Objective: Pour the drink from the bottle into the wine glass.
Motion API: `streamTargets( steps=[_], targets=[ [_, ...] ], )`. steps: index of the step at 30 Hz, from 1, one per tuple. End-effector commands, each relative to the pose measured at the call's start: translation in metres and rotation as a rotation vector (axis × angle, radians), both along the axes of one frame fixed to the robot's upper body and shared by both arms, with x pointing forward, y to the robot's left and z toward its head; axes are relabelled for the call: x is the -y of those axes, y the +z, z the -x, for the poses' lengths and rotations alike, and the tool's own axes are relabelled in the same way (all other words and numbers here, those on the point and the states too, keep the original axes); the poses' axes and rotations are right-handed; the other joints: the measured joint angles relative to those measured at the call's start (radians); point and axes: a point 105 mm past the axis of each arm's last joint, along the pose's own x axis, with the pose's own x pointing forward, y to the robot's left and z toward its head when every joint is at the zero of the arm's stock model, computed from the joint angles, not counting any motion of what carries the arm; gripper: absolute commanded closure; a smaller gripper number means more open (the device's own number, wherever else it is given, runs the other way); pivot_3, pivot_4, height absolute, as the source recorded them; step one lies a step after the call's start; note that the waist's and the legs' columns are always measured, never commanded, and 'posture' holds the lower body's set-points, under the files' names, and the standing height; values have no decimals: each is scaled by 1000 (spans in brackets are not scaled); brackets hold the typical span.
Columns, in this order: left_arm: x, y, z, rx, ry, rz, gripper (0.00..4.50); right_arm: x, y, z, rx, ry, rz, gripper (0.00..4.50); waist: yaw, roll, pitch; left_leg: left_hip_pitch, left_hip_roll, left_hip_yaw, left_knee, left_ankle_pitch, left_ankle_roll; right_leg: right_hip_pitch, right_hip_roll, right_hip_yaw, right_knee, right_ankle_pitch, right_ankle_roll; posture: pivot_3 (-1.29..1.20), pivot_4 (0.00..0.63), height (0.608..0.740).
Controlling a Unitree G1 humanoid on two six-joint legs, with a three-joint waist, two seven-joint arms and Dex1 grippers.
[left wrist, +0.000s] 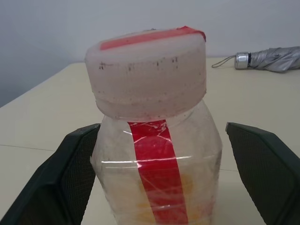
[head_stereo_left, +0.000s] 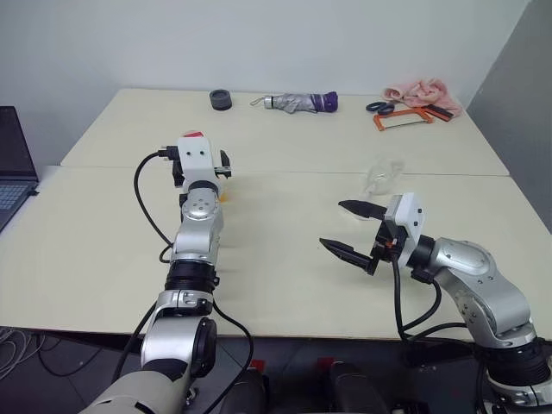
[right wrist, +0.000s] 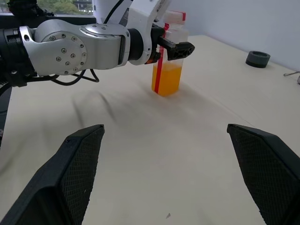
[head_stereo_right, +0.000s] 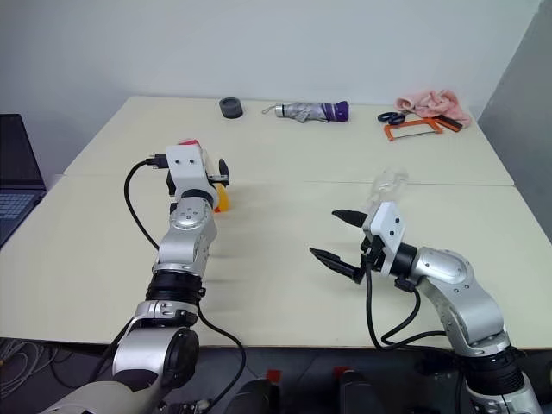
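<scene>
Your bottle (right wrist: 168, 56) stands upright on the left half of the near table (head_stereo_left: 276, 276), a small clear plastic one with squarish sides, a red vertical label strip and a pinkish-white cap (left wrist: 146, 70) with red across its top. The drink (right wrist: 167, 78), bright orange and translucent, fills only its lower part. Your left gripper (left wrist: 159, 178) sits level around the bottle just under the cap, with one black finger (left wrist: 70, 173) on either side. The fingers are spread wide, and a gap shows between the bottle and the finger on one side; on the other side you cannot tell whether the finger touches.

To the right, past the middle of the table, the wine glass (head_stereo_right: 386, 185) stands near the seam where the two tables meet. It is clear and hard to read against the pale tabletop; its stem and foot are hidden behind the right gripper (head_stereo_left: 354, 228). That gripper hangs above the table in front of the glass with its fingers wide apart and nothing between them, pointing toward the left.

Between bottle and glass the tabletop is bare, and so is the strip along the near edge.

On the far table, well apart from the work, you have from left to right a dark grey ring (head_stereo_left: 221, 99), a folded umbrella (head_stereo_left: 302, 103), blue-handled scissors (head_stereo_left: 379, 108), an orange-framed hacksaw (head_stereo_left: 404, 119) and a pink cloth (head_stereo_left: 421, 90). A laptop (head_stereo_left: 13, 164) sits at the far left edge.
</scene>
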Motion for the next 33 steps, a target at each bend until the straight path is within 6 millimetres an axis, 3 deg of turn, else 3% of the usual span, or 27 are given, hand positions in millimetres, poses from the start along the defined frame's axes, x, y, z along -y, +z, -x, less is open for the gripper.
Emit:
streamTargets(
  steps=[1,20,23,28,30,33],
  targets=[
    [-1,26,-2,74,16,-38,16,-4,10,2,37,26,-7,0,0,0,0,0,0,0,0,0,0,0,0,0,0,0,0,0,150,740],
    [-2,26,-5,61,30,-62,16,-3,6,1,31,26,5,0,0,0,0,0,0,0,0,2,-3,0,0,0,0,0,0,0,150,740],
    [-2,26,-5,61,27,-60,537,-3,6,1,31,26,5,0,0,0,0,0,0,0,0,2,-3,0,0,0,0,0,0,0,150,740],
    [0,27,-6,73,8,-49,2100,-3,6,2,33,26,5,0,0,0,0,0,0,0,0,2,-3,0,0,0,0,0,0,0,150,740],
    [0,28,-5,79,2,-46,2481,-3,6,2,34,27,4,0,0,0,0,0,0,0,0,2,-3,-1,0,0,0,0,0,0,150,740],
    [3,30,-4,102,-28,-36,2595,-3,7,2,36,26,3,0,0,0,0,-1,0,0,0,2,-3,-1,0,0,0,0,0,0,150,740]
  ],
)
